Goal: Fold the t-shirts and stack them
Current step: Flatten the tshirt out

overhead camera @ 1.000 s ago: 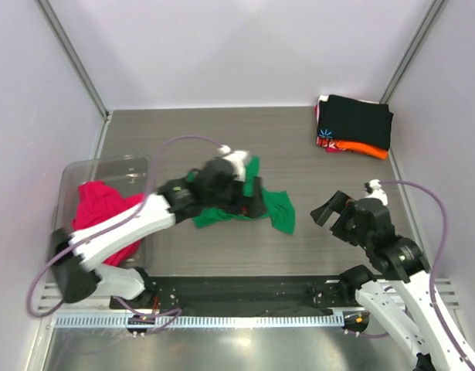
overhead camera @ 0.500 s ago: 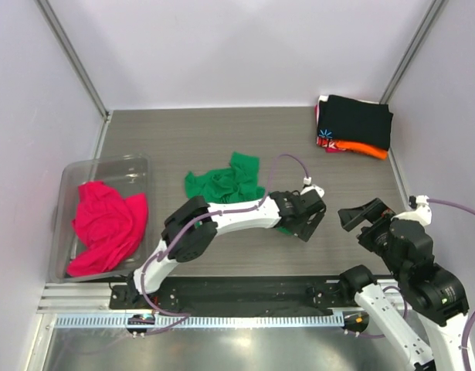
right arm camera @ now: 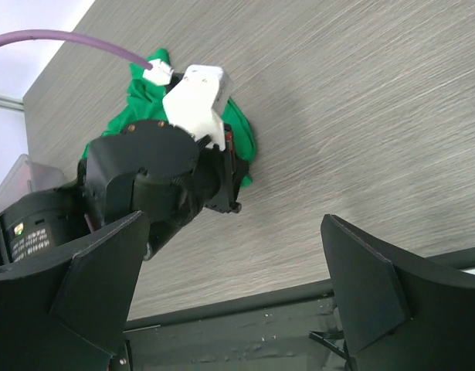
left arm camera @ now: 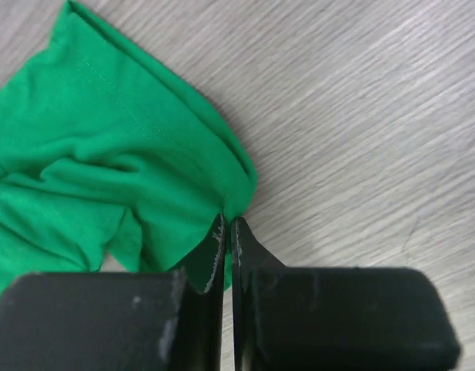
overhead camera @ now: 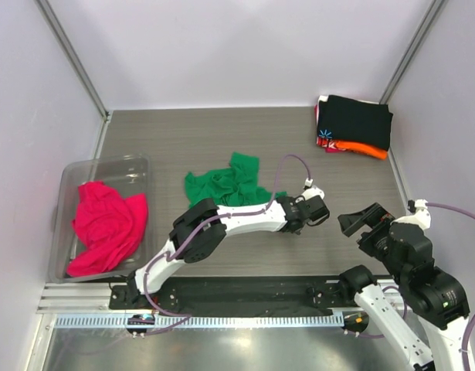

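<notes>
Left tool (left arm camera: 226,228) low over surface (overhead camera: 222,131), fingers clenched on edge of green shirt (left arm camera: 106,154). Rest of green shirt crumpled mid-surface, trailing left of tool. Right tool (right arm camera: 231,224) released, fingers spread wide, raised above surface right of left tool, apart from cloth. Pink shirt (overhead camera: 106,224) bunched in clear bin (overhead camera: 75,171) at left. Folded stack (overhead camera: 354,122), black on top, in far right corner.

Pincer (left arm camera: 226,226) tight on green t-shirt (left arm camera: 106,147)
</notes>
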Controlling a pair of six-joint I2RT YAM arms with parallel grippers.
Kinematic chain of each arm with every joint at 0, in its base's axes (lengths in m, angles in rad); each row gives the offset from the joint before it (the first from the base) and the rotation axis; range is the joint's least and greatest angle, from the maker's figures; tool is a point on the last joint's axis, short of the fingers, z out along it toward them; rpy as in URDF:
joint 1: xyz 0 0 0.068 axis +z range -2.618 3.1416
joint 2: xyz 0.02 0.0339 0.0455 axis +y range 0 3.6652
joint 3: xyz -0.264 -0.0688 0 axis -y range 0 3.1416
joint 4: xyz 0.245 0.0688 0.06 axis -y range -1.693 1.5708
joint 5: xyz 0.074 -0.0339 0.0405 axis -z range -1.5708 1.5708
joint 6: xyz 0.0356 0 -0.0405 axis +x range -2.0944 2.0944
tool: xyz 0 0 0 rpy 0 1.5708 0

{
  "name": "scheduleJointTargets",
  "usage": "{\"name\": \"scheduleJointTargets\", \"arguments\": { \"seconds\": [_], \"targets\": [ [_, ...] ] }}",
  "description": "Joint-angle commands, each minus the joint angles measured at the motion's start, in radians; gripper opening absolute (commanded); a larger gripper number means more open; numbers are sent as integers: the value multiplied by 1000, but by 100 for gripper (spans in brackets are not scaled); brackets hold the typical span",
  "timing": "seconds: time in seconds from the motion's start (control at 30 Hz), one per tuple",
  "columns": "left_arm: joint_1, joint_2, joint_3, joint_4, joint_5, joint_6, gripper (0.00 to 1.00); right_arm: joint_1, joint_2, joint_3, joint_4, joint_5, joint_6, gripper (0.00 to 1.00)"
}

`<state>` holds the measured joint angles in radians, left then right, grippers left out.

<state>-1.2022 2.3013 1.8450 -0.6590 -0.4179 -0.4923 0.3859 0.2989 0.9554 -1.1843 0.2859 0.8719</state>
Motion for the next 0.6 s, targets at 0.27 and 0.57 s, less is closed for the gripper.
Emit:
{"name": "scheduleJointTargets", "arguments": {
  "seconds": [0.27, 0.57],
  "targets": [
    [0, -793, -475, -256, -277, -271, 0, 1, 138, 11, 178, -14, -73, 100],
    [12, -1503, -648, -626, -424, -537, 0, 4, 579, -53, 547, -374, -117, 100]
  ]
}}
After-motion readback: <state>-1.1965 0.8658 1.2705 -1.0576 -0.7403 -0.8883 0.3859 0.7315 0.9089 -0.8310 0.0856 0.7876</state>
